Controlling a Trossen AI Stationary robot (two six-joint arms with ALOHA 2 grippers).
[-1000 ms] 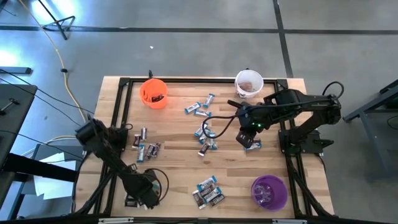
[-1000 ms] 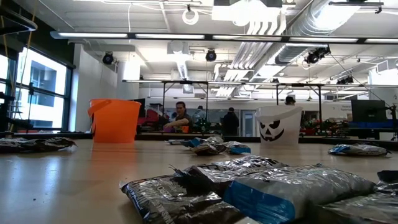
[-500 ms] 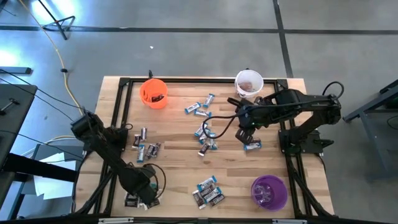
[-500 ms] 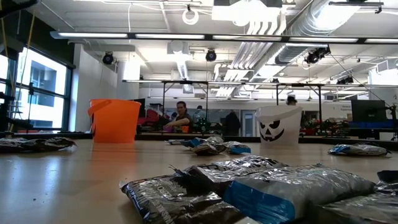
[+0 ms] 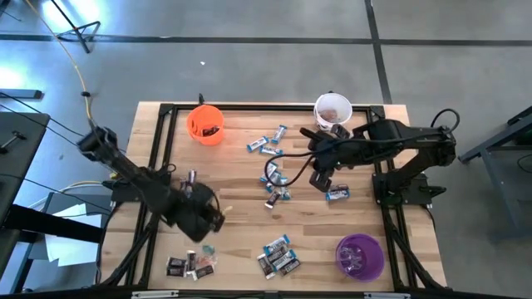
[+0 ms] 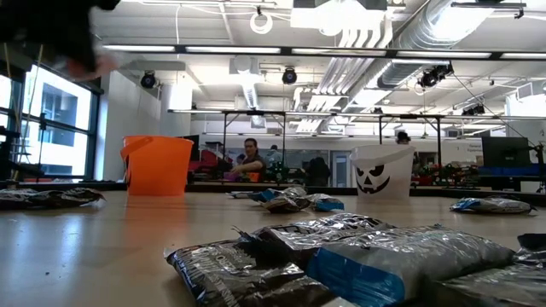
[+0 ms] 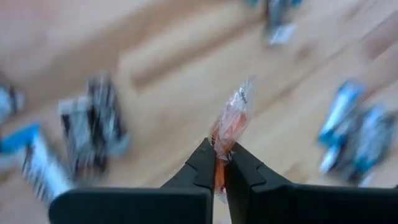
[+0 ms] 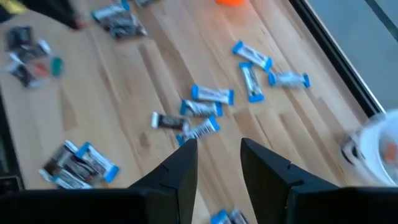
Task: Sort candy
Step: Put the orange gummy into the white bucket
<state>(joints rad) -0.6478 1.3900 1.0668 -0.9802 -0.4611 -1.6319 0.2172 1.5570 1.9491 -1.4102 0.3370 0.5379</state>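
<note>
My left gripper (image 7: 219, 157) is shut on a reddish-orange candy (image 7: 231, 118) in a clear wrapper, above the table's near-left part (image 5: 209, 221). Blue-and-white and dark candy lies in clusters: near left (image 5: 189, 264), near middle (image 5: 278, 256), centre (image 5: 276, 187) and far middle (image 5: 266, 145). One blue piece (image 5: 337, 193) lies by my right gripper (image 5: 320, 178). That gripper hangs open (image 8: 217, 154) over the table's right of centre, with nothing between its fingers. An orange cup (image 5: 205, 123), a white cup (image 5: 332, 110) and a purple cup (image 5: 359, 256) stand on the table. My left gripper pinches one end of the reddish-orange candy (image 7: 219, 149) between its two fingertips. The rest of the piece, with its twisted clear wrapper end (image 7: 244, 93), sticks out past the fingertips. The fingers slant down toward the table, and the candy is lifted clear of it.
The wooden table (image 5: 241, 166) has a black frame along its edges. In the low view a heap of candy (image 6: 358, 256) fills the foreground, with the orange cup (image 6: 158, 165) and the white cup (image 6: 381, 170) behind it. People sit in the room beyond.
My left gripper has risen from the near-left candy cluster and gone toward the table's far edge and centre, its wrist rolling on the way. The reddish-orange candy has come up with it, clear of the table. My right gripper's wrist has turned a little in place.
</note>
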